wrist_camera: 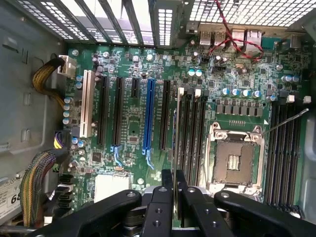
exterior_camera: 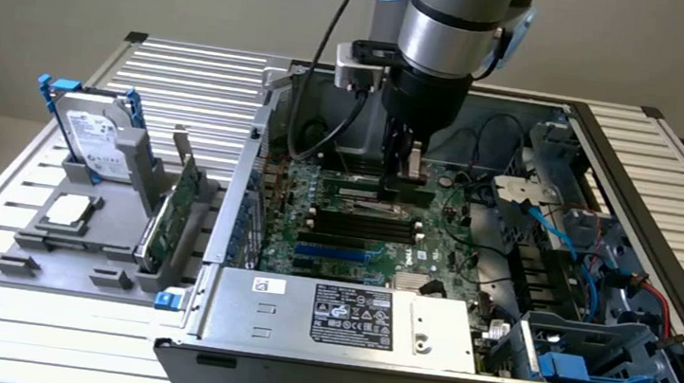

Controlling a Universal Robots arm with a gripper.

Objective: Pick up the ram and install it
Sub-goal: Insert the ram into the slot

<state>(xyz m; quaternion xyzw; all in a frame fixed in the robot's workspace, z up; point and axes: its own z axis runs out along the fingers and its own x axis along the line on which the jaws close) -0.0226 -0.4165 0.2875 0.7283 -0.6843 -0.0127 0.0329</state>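
My gripper [exterior_camera: 405, 156] hangs inside the open computer case, shut on the ram [exterior_camera: 411, 170], a thin green stick held upright below the fingers. In the wrist view the ram [wrist_camera: 176, 143] shows edge-on as a narrow strip between the black fingers [wrist_camera: 167, 183]. It runs along the nearest of the black memory slots [wrist_camera: 190, 133], beside the empty CPU socket [wrist_camera: 233, 158]. I cannot tell whether it touches the slot. In the exterior view the memory slots [exterior_camera: 362, 222] lie just in front of and below the gripper.
At the exterior view's left a grey fixture [exterior_camera: 50, 247] holds a silver hard drive with blue rails [exterior_camera: 100, 133], a green expansion card [exterior_camera: 181, 208] and a small chip [exterior_camera: 68, 210]. The power supply [exterior_camera: 342, 315] sits at the case front; cables and drive bays [exterior_camera: 588, 275] crowd the right.
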